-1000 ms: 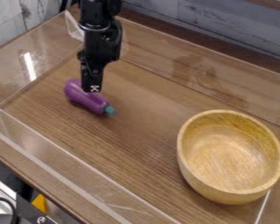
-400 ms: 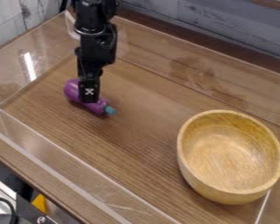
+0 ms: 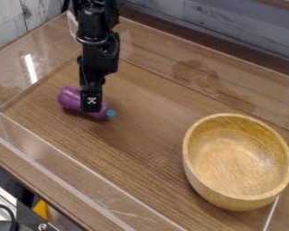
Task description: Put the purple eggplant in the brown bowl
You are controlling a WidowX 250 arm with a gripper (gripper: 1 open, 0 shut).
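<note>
Purple eggplant (image 3: 77,99) on table | brown bowl (image 3: 238,159) holds nothing | pincer (image 3: 93,96) spread wide over eggplant

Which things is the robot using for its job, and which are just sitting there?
For the job:
purple eggplant, lying on the table
brown bowl, empty
gripper, open, down over the eggplant

Just there:
wooden table
clear wall around the table

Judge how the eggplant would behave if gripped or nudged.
The eggplant looks glossy, so it may slip between the fingers. Its rounded oblong body lying on the flat table suggests it could roll if nudged. It looks small, probably light.
</note>
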